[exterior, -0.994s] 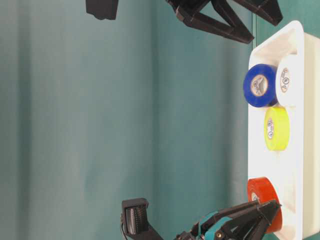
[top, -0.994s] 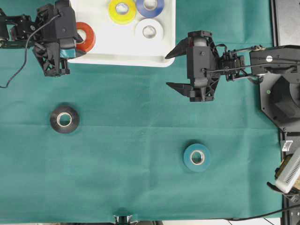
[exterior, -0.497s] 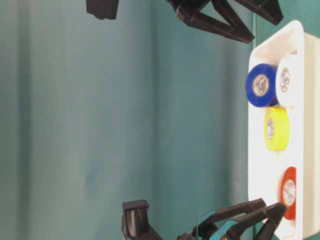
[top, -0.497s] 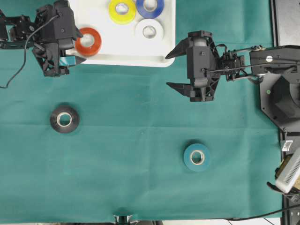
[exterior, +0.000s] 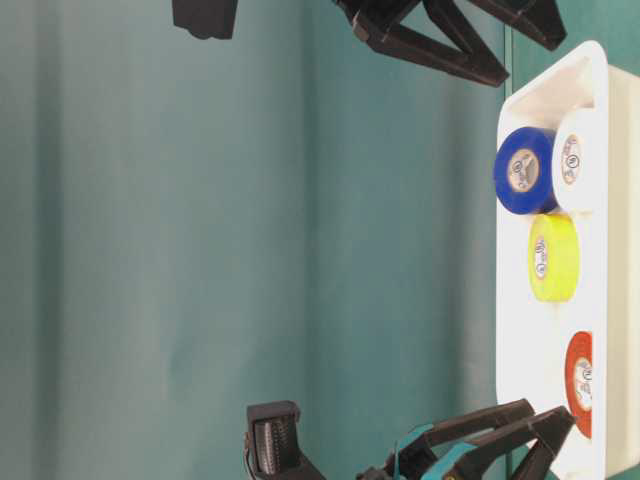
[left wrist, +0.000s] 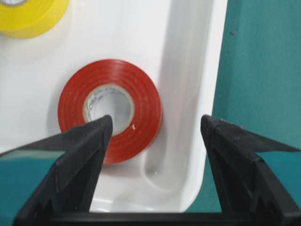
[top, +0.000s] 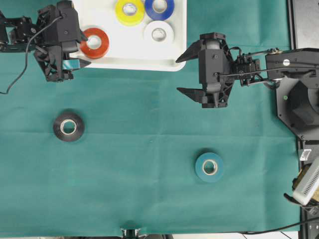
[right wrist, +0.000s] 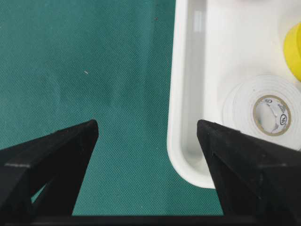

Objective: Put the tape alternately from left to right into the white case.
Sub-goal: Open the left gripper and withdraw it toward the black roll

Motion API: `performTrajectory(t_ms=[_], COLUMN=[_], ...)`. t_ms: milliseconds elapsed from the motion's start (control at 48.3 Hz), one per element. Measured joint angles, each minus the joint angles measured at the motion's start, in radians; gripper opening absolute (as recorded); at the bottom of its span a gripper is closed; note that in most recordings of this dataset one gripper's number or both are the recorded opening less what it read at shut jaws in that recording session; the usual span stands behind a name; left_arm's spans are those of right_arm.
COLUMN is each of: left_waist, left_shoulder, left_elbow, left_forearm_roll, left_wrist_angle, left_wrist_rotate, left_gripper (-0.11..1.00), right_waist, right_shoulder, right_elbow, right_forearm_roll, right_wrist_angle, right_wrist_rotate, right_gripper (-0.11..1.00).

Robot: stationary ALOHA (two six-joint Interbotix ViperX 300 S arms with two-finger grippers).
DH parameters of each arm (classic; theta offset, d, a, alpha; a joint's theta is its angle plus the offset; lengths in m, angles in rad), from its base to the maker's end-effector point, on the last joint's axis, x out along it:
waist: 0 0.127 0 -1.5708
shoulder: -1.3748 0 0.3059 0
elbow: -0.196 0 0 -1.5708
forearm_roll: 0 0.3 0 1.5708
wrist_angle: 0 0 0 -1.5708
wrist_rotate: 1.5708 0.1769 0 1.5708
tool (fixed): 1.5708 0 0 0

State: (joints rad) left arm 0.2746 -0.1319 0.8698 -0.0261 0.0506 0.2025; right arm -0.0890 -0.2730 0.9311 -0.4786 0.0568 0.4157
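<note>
Your left pincer (top: 79, 56) stands spread and empty at the white case's (top: 149, 63) near-left corner; the red-orange roll (top: 94, 43), gripped a second ago, now lies flat just inside that rim. Your right pincer (top: 185, 73), unchanged, gapes empty beside the case's right corner. Yellow (top: 130, 11), blue (top: 159, 7) and white (top: 158, 32) rolls sit farther in. Black (top: 69, 126) and teal (top: 209, 167) rolls lie well clear on the worktop (top: 139, 149).

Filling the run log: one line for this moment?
left gripper open | red tape in white case | right gripper open, idle | black tape, teal tape on cloth
</note>
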Motion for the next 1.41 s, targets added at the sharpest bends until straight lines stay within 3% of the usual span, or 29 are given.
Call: performTrajectory(t_ms=[311,1015,1408], left_waist=[-0.011,-0.249,-0.276], left_shoulder=[-0.006,-0.092,-0.101], left_elbow=[0.003,0.051,0.064], left_forearm_roll=[0.0,0.0,0.002], left_wrist_angle=[-0.002,-0.002,0.0], left_wrist_rotate=[-0.003,-0.008,-0.009], left_gripper=[0.75,0.75,0.75], right_waist=[0.0,0.002,0.002], right_shoulder=[0.002,0.0,0.0], right_elbow=[0.0,0.002,0.005], right_forearm_roll=[0.0,0.002,0.0], right_wrist_angle=[0.0,-0.002,-0.002], right_wrist_rotate=[0.0,0.0,0.0], right_gripper=[0.75,0.75,0.75])
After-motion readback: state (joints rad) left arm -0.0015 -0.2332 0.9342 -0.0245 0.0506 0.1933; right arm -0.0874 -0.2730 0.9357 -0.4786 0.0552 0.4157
